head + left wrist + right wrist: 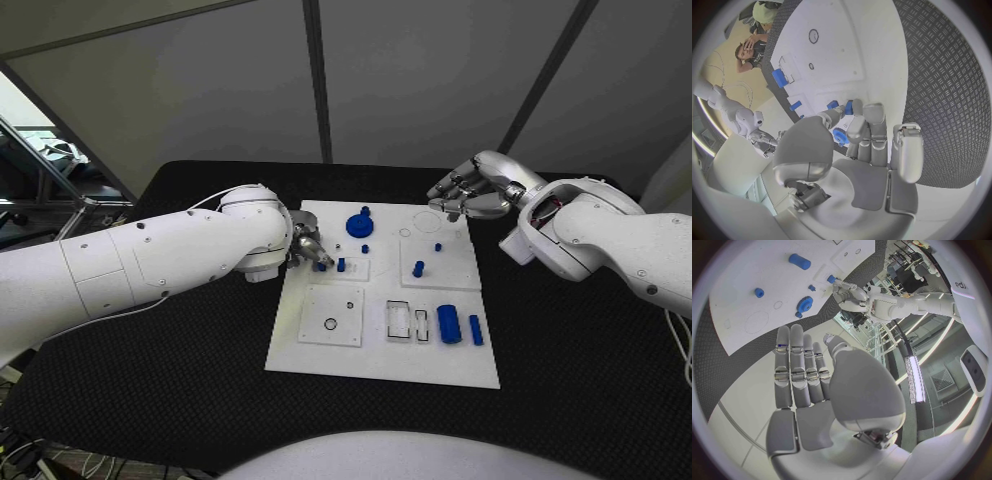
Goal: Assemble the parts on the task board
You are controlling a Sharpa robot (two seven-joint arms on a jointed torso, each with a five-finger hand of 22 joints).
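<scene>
In the head view, the flat white rectangular task board (387,345) is seen lying in the middle of the black table (159,390). The left hand (307,248) is lowered over the board's far-left raised tile, its silver fingers bunched beside two small blue upright pegs (340,265); whether a peg is pinched cannot be told from here. Just beyond those fingers a round blue gear-like knob (359,225) is seen standing on the board. The right hand (469,192) is held above the board's far right corner, fingers loosely bent and apart, with nothing between them. On the tile below that hand a short blue peg (418,268) and a tiny blue stud (438,246) are seen. Nearer the robot, well apart from both hands, a thick blue cylinder (450,323) and a slim blue bar (476,329) are found lying beside two rectangular slots.

In the left wrist view, the left hand (857,150) is shown with fingers drawn together, the fingertips (856,116) set against a small blue peg (848,107); a firm clamp cannot be confirmed. Another blue piece (841,137) is glimpsed between the thumb and fingers. Beyond the fingertips the white board (832,45) is stretched out.

In the right wrist view, the right hand (811,385) is shown with fingers straight, side by side and holding nothing. Past the fingertips the blue gear-like knob (805,303), the thick blue cylinder (799,261) and the board (748,290) are seen.
</scene>
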